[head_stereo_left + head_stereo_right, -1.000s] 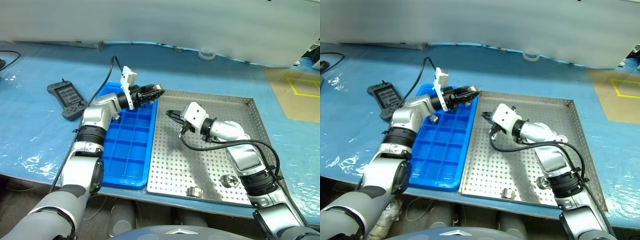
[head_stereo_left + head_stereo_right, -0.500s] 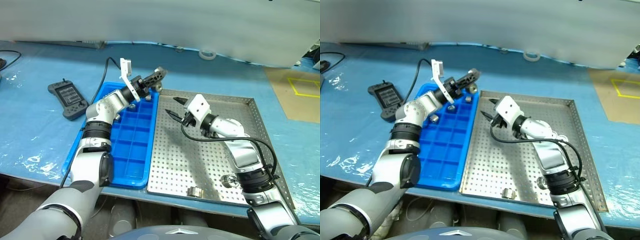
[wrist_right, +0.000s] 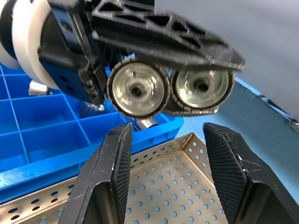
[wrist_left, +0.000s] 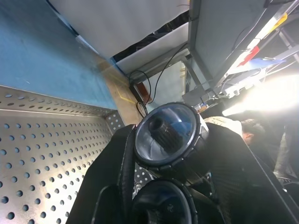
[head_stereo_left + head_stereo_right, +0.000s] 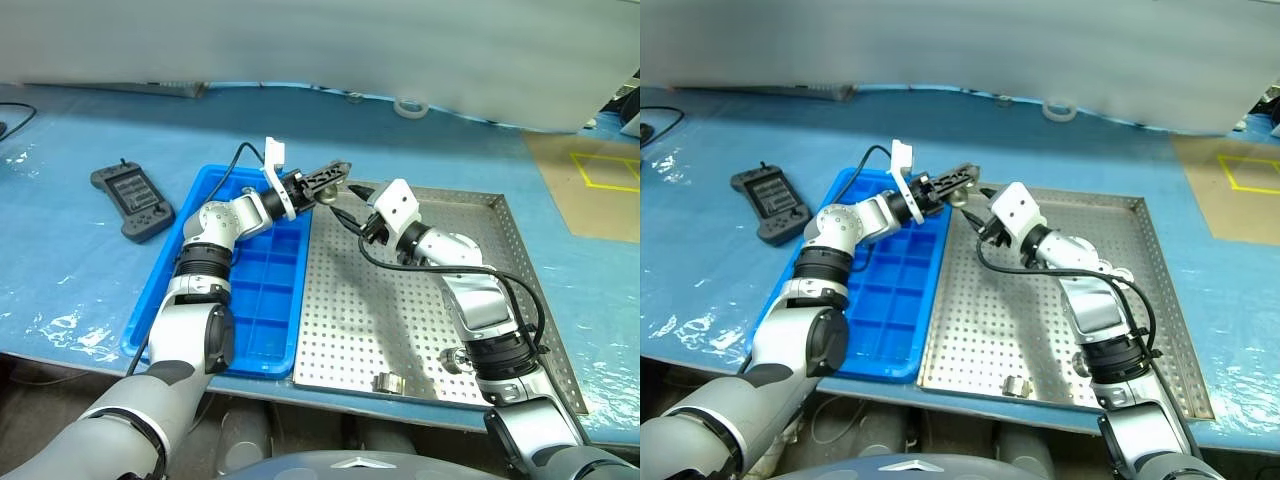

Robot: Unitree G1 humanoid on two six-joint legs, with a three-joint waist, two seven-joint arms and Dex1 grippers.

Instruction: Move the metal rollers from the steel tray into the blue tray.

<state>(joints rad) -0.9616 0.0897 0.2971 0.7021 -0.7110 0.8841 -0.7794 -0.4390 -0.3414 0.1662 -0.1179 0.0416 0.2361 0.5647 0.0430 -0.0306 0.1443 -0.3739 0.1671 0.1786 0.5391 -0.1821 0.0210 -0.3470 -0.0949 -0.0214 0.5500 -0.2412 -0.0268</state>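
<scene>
Roller in left pincer (image 5: 338, 178), by the blue tray (image 5: 262, 312)
It pinches a metal roller (image 3: 138, 90) above the steel tray (image 5: 400, 320) edge; the right pincer (image 3: 167, 130) is spread. Move slowly over an empty box, lower, then let go.

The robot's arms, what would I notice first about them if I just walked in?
You'd first spot the two grippers nose to nose above the far end of the blue tray and the steel tray, which sit side by side. The left gripper pinches two shiny metal rollers side by side. The right gripper faces them, open and empty.
</scene>
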